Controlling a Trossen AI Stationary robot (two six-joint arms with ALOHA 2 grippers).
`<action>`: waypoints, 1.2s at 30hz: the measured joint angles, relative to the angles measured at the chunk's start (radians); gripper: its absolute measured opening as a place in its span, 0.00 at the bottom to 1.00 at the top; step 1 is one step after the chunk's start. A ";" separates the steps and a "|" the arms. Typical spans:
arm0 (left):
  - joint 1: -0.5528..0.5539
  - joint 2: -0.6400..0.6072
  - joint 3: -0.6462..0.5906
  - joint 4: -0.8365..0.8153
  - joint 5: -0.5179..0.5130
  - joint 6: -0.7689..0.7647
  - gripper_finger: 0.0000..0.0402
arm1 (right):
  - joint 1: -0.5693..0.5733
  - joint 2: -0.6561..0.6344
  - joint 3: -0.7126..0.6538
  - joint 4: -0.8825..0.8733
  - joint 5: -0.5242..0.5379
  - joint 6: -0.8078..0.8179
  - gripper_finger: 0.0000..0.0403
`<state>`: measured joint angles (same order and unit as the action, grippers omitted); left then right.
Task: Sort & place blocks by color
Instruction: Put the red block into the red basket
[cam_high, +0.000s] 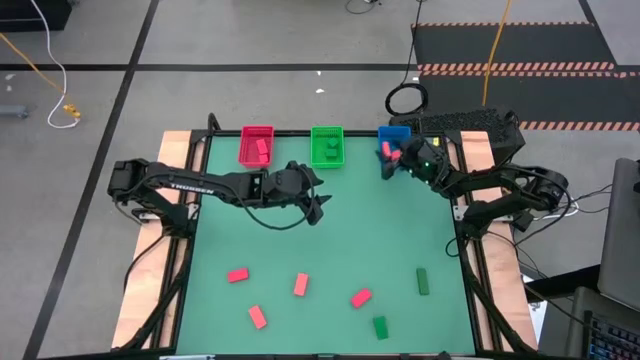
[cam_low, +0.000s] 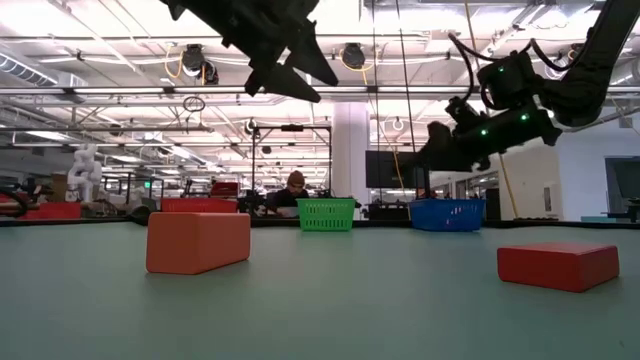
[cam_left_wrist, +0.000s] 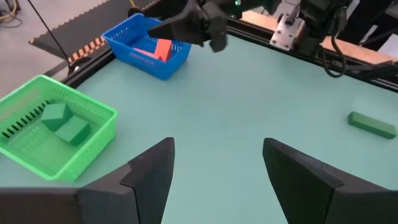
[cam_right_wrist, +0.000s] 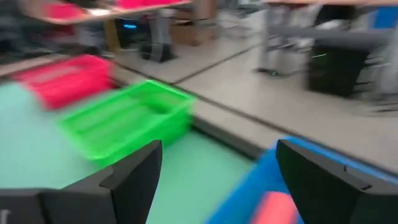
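Note:
Several red blocks (cam_high: 301, 285) and two green blocks (cam_high: 422, 281) lie flat on the near half of the green table. The red bin (cam_high: 257, 145), green bin (cam_high: 327, 146) and blue bin (cam_high: 393, 133) stand along the far edge. Two green blocks (cam_left_wrist: 65, 124) lie in the green bin. Red blocks (cam_left_wrist: 158, 48) lie in the blue bin. My left gripper (cam_left_wrist: 217, 149) hangs open above the table's middle, near the green bin. My right gripper (cam_right_wrist: 217, 155) is open over the blue bin's near left corner, with nothing between its fingers.
A red block (cam_low: 198, 240) and another red block (cam_low: 558, 265) lie close to the low camera. The bare mat (cam_high: 380, 230) between the bins and the blocks is free room. Wooden rails (cam_high: 160, 270) border the table. A person (cam_low: 296, 185) sits in the room beyond.

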<state>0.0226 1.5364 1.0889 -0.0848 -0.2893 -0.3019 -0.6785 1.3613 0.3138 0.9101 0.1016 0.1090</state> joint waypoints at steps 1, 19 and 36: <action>-0.004 0.000 0.000 -0.002 0.000 -0.007 0.62 | 0.000 -0.002 0.000 -0.004 -0.053 0.019 0.75; -0.134 0.000 0.000 -0.228 -0.049 -0.187 0.62 | 0.553 -0.006 0.000 -0.167 -0.573 -0.065 0.71; -0.293 0.000 0.000 -0.198 -0.111 -0.341 0.62 | 1.134 0.047 0.002 -0.119 -0.022 -0.059 0.71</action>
<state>-0.2707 1.5364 1.0893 -0.2829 -0.4007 -0.6425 0.4559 1.4085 0.3154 0.7907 0.0796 0.0499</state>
